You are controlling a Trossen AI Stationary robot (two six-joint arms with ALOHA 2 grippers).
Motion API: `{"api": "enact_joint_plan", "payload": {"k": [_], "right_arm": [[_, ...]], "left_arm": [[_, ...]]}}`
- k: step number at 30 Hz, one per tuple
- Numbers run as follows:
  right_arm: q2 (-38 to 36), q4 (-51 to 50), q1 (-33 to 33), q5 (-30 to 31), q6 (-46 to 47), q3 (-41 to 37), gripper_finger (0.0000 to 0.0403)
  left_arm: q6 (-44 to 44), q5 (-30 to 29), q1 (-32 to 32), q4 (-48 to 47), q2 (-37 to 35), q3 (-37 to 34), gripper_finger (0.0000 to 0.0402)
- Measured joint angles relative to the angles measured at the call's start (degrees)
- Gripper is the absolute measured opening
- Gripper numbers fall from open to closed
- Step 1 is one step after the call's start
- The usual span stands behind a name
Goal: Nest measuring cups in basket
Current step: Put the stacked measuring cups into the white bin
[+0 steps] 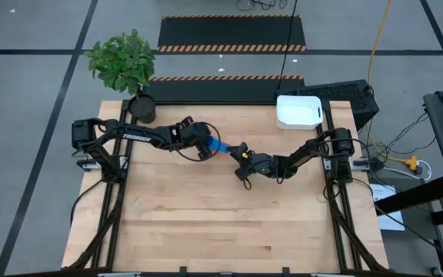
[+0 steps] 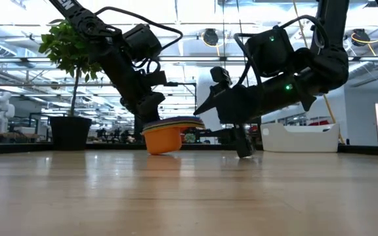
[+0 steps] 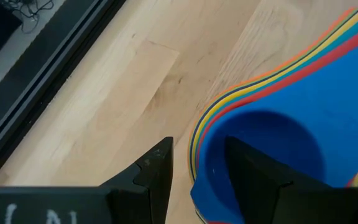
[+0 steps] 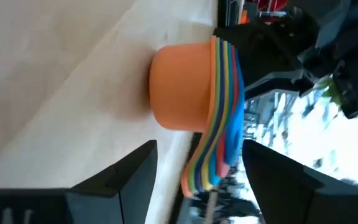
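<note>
**Cups stacked, basket not yet loaded**

Pale wooden boards form the table, most of which is bare. The measuring cups are seen already nested into one stack, orange outermost and a blue cup on top, resting on the table well apart from the basket. That white basket stands at a far corner of the table, on the right arm's side, and nothing is seen inside it. Nesting is therefore judged complete; carrying the stack into the basket is judged the part left.

The left end effector is closed on the rim of the stack, one finger inside the top blue cup and one outside. The right end effector is held open, its fingers on either side of the stacked handles without clamping them.

Between stack and basket, the table is unobstructed apart from the right arm itself, which lies across part of that path. A dark plant pot stands at the far edge, on the opposite side of the stack from the basket. The basket's low walls must be cleared on entry.
</note>
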Motion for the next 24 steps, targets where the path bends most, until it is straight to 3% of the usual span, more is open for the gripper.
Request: {"api": "enact_joint_plan", "payload": {"k": [16, 24], "right_arm": [[-0.27, 2.09, -2.16, -4.55, -20.83, -1.21, 0.0217], [-0.25, 4.11, -2.90, -7.64, -26.74, -1.21, 0.0197]], "left_arm": [[-0.04, 0.04, -0.33, 0.52, 0.13, -0.11, 0.0152], [-0.01, 0.08, -0.33, 0.66, 0.13, -0.13, 0.0152]]}}
